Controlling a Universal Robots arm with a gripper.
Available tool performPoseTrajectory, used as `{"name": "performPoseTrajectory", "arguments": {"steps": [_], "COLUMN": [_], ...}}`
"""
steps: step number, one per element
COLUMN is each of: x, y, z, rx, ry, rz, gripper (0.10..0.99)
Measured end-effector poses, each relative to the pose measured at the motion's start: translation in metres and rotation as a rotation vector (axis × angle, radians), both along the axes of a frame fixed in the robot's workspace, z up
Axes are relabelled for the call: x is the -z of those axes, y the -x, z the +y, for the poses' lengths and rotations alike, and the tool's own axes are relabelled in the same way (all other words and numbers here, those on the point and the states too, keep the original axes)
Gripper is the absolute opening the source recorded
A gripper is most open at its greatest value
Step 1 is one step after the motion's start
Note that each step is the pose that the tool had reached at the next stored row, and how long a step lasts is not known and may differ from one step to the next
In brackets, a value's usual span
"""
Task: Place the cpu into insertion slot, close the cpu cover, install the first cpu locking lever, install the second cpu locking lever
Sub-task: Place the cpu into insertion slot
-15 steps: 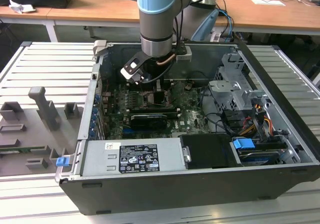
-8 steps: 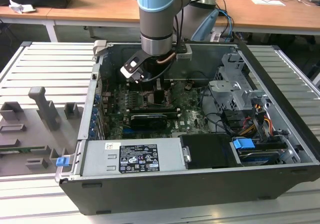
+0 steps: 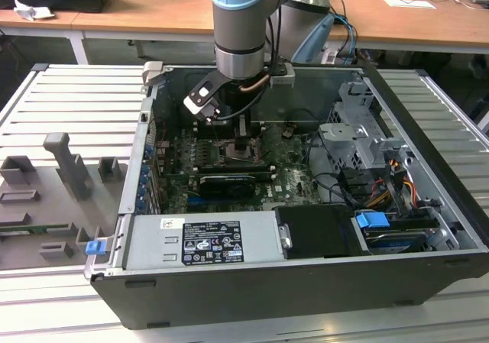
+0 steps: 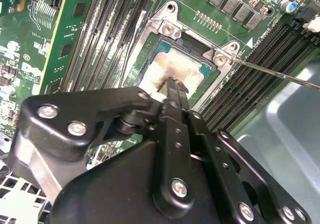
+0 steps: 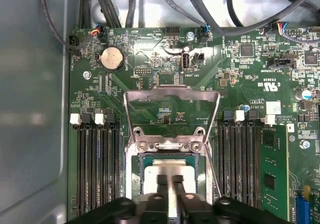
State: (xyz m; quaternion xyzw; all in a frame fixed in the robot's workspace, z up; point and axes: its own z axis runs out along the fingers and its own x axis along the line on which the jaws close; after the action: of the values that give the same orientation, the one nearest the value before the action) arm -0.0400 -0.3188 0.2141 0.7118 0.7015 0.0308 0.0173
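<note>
Cpu (image 5: 168, 168) lies in the insertion slot (image 5: 131, 176), partly hidden under the gripper (image 5: 170, 178), whose fingers are drawn together, grasping nothing; whether the tips touch it is unclear. The cpu cover (image 5: 172, 90) stands open. At the centre of the exterior view, the gripper partly masks the slot.

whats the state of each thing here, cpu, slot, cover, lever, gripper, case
cpu: seated in the slot, top uncovered
insertion slot: filled by the cpu
cpu cover: open, swung up off the slot
locking lever: unlatched, sticking out over the memory slots
gripper: fingers close together, tips at the cpu's top
computer case: lying open, side panel off
</note>
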Motion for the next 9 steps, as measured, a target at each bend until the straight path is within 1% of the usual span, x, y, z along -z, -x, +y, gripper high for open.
{"name": "performPoseTrajectory", "arguments": {"steps": [1,9], "x": [-0.0003,-0.0033], "y": [0.0000,0.0000], "z": [0.0000,0.0000], "rx": [0.000,0.000], "ry": [0.000,0.000], "rz": [0.0001,0.0000], "gripper": [0.106,0.106]}}
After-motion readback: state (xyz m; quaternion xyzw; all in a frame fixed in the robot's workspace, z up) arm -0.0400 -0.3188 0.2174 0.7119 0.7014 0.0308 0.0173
